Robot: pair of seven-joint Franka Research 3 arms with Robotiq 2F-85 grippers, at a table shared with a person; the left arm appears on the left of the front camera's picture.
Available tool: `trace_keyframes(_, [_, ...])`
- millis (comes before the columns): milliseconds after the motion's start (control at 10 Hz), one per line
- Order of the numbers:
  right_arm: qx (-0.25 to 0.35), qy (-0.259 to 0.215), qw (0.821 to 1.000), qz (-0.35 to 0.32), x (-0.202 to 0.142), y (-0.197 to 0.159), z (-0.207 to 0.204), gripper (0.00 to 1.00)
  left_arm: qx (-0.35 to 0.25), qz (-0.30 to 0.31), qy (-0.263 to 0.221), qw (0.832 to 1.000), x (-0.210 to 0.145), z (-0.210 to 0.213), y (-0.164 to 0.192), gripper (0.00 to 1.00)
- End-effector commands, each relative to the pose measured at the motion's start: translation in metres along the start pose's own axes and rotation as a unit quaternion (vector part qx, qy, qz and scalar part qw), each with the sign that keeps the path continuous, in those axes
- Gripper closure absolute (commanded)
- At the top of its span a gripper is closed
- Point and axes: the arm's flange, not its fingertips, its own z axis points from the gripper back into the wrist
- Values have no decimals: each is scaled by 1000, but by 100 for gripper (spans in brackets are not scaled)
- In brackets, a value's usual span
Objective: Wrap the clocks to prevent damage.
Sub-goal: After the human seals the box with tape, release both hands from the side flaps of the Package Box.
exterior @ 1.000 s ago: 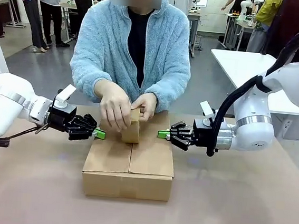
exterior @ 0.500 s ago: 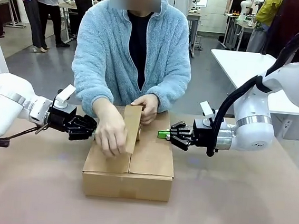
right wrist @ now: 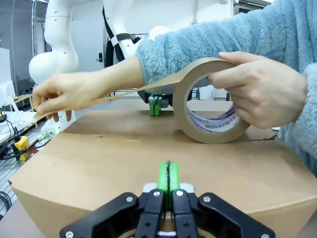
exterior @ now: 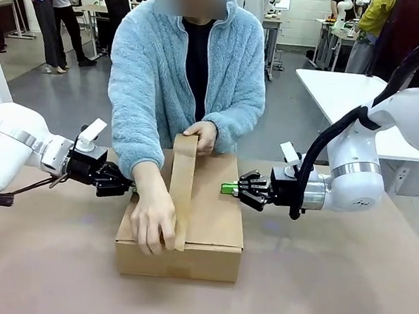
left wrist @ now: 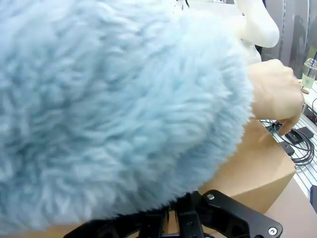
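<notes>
Your left end effector point(exterior: 128, 187) and right end effector point(exterior: 228, 188), both closed and empty, flank the cardboard box point(exterior: 210, 224); the person's hand point(exterior: 151, 222) stretches brown tape point(exterior: 181, 191) between them.

The only print in view is on the inner core of the brown tape roll point(right wrist: 210, 101), held upright on the closed cardboard box point(right wrist: 148, 163) in the right wrist view; it is purple-blue lettering running round the lower inside of the core, too small and curved to read; the box faces carry no legible marking.
</notes>
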Motion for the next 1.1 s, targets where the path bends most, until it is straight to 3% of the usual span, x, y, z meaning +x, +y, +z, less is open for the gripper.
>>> trace_keyframes(0, [-2,-1,1000,-3,-3,0,-1,99,2,1,2,1000,-2,0,1,100])
trace_keyframes(1000, [-2,-1,1000,-3,-3,0,-1,99,2,1,2,1000,-2,0,1,100])
